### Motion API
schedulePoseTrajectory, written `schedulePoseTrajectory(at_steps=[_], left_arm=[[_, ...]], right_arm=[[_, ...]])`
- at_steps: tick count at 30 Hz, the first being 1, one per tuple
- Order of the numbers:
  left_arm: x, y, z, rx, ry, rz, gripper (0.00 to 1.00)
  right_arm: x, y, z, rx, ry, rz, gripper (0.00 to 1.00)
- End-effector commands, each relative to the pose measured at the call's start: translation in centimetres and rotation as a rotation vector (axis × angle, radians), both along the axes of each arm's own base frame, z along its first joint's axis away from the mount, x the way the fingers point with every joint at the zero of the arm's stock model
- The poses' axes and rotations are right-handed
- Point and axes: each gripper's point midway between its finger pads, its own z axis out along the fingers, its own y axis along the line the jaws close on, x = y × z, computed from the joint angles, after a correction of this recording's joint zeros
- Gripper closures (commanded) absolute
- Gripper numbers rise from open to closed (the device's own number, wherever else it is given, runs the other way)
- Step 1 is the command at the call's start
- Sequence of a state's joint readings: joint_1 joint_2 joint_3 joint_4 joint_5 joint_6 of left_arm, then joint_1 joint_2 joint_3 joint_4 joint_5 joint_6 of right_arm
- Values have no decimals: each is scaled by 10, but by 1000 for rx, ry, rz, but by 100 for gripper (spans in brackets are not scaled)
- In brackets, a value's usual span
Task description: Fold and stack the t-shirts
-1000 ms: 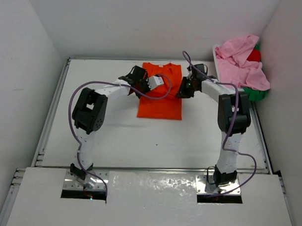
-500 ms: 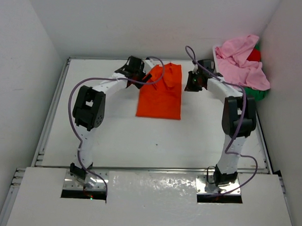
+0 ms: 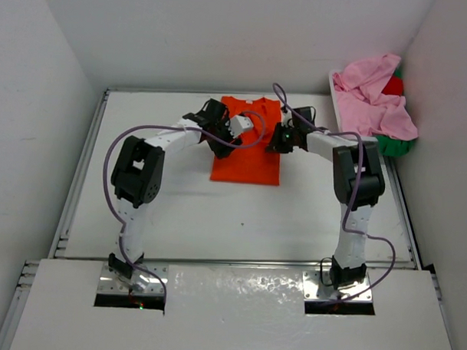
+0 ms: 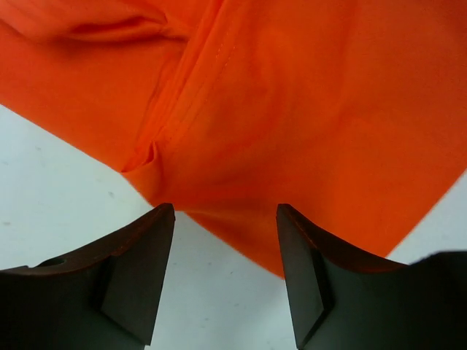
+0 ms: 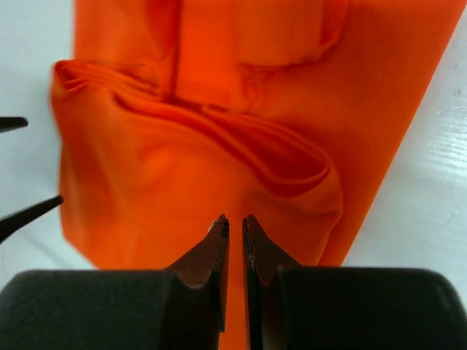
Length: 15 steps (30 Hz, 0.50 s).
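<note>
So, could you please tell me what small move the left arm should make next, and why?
Probably open the left pincer wider: its jaws stand only partly open at the edge of the orange shirt, gripping nothing, while the right pincer is nearly shut.

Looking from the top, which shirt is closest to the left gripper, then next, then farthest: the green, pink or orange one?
From the left gripper:
1. Orange shirt, right beside it, mid-table.
2. Pink shirt, heaped at the far right.
3. Green shirt, peeking out at the right edge, past the pink one.
</note>
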<state>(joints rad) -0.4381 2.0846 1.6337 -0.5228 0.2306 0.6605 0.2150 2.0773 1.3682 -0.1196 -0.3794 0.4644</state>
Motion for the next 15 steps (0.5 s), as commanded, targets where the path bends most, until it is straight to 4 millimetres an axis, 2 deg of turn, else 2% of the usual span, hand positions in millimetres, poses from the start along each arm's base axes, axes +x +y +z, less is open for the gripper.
schedulePoseTrajectory(at_steps=[1,2,5,11,15], left_arm=[[42,2,13,-113,-46,129,44],[52,3,7,-125,-43,164,44],[73,6,10,-155,-81,236,44],[64,16,-18,-104,-40,261,43],[71,18,-7,-102,-67,278,43]], right_arm=[[28,7,10,57,-56,-39,91],[33,5,11,51,-66,-52,91],[43,-4,-1,25,-52,-104,92],[43,-26,-21,67,10,-205,94],[49,-40,-25,81,26,-246,95]])
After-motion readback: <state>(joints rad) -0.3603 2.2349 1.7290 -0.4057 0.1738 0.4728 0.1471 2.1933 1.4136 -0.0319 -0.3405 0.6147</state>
